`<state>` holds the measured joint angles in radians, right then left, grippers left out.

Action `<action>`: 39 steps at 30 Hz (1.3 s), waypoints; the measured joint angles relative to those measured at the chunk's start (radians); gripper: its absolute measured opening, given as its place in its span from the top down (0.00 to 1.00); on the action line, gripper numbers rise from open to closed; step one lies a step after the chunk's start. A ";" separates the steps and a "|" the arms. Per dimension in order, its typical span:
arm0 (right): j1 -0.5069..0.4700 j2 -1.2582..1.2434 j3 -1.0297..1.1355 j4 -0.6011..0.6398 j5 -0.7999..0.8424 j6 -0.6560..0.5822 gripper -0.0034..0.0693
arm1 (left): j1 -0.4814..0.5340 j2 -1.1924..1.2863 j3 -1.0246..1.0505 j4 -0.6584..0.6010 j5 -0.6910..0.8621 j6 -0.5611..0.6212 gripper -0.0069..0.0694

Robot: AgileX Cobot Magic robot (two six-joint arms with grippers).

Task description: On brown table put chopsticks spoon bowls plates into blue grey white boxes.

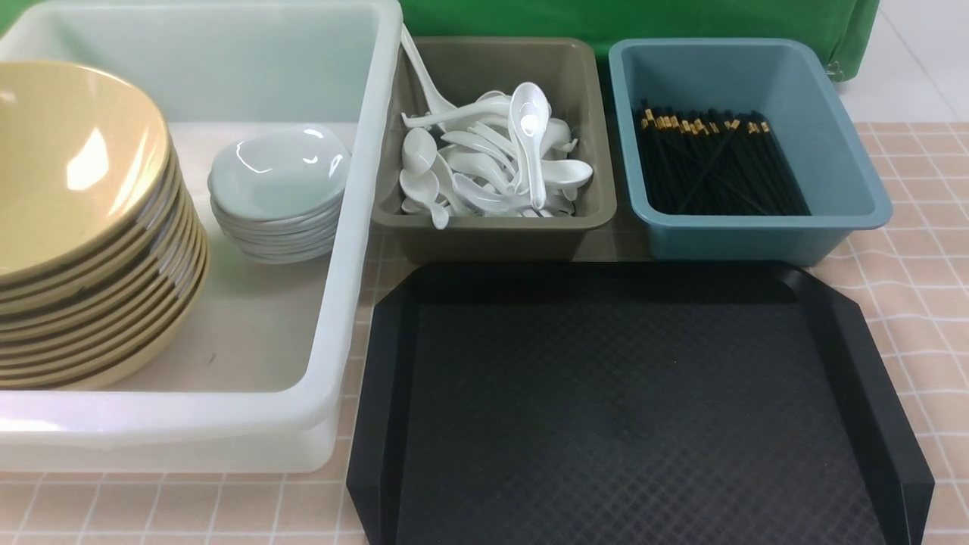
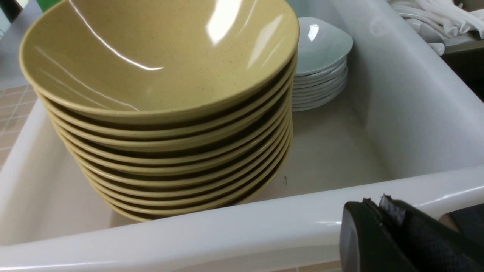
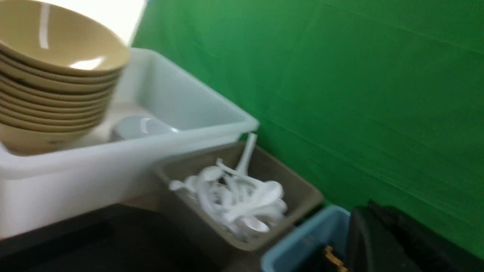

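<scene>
A stack of several mustard-yellow bowls [image 1: 68, 219] and a stack of white plates [image 1: 278, 189] stand inside the white box [image 1: 363, 227]. White spoons [image 1: 492, 163] lie piled in the grey box [image 1: 492, 227]. Black chopsticks [image 1: 711, 163] with gold bands fill the blue box [image 1: 833, 151]. Neither gripper shows in the front view. In the left wrist view my left gripper [image 2: 374, 202] is shut and empty, just outside the white box's near rim [image 2: 227, 234]. In the blurred right wrist view my right gripper [image 3: 368, 211] is shut and empty, beside the blue box [image 3: 302, 238].
A flat black tray [image 1: 628, 409] lies in front of the grey and blue boxes with nothing on it. The brown table [image 1: 916, 250] shows to the right and along the front edge. A green cloth [image 1: 643, 19] hangs behind the boxes.
</scene>
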<state>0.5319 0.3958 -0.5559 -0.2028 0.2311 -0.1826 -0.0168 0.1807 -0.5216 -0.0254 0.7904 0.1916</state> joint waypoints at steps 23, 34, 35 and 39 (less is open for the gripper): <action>-0.619 -0.407 0.583 0.022 0.078 0.408 0.90 | 0.000 0.000 0.000 -0.004 0.002 0.000 0.91; -0.619 -0.407 0.582 0.027 0.092 0.391 0.90 | 0.000 0.000 0.000 -0.004 0.004 0.000 0.91; -0.619 -0.407 0.582 0.027 0.092 0.391 0.90 | 0.000 0.000 0.000 -0.004 0.004 0.000 0.91; -0.619 -0.407 0.582 0.027 0.092 0.391 0.90 | 0.000 0.000 0.000 -0.004 0.004 0.000 0.91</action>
<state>-0.0872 -0.0111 0.0257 -0.1763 0.3235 0.2088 -0.0168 0.1807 -0.5216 -0.0295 0.7942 0.1916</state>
